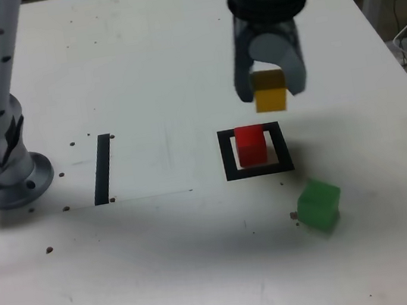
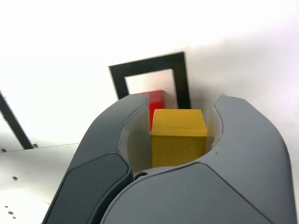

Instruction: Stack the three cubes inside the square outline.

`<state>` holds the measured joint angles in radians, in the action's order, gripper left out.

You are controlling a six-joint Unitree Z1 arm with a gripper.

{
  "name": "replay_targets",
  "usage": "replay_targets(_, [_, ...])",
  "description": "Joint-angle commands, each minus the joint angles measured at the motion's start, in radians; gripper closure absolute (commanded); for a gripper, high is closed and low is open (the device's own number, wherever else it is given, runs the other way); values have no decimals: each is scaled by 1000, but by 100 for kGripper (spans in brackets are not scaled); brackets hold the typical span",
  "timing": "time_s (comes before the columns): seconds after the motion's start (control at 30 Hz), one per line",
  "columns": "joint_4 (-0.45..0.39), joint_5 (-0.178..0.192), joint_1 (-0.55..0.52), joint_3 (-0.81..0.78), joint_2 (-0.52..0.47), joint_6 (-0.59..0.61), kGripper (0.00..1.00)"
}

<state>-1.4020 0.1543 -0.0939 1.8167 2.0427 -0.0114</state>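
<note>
Yellow cube (image 1: 269, 91) in tool (image 1: 271, 85), seemingly above red cube (image 1: 251, 145)

Red cube (image 1: 251, 145), yellow cube (image 2: 179, 135) — green cube (image 1: 319, 205) (solid)

Bright overhead glare, soft tabletop shadows

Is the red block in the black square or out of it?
In: the red block sits inside the square outline, with black tape showing all around it.
</note>
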Motion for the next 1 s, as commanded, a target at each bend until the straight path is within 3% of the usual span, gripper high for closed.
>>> replay_targets(0.0, [-2,7,3,-22,-23,25,83])
replay_targets(0.37, [11,-15,3,-107,-49,165,83])
replay_targets(0.97, [111,-56,-21,-207,-58,171,83])
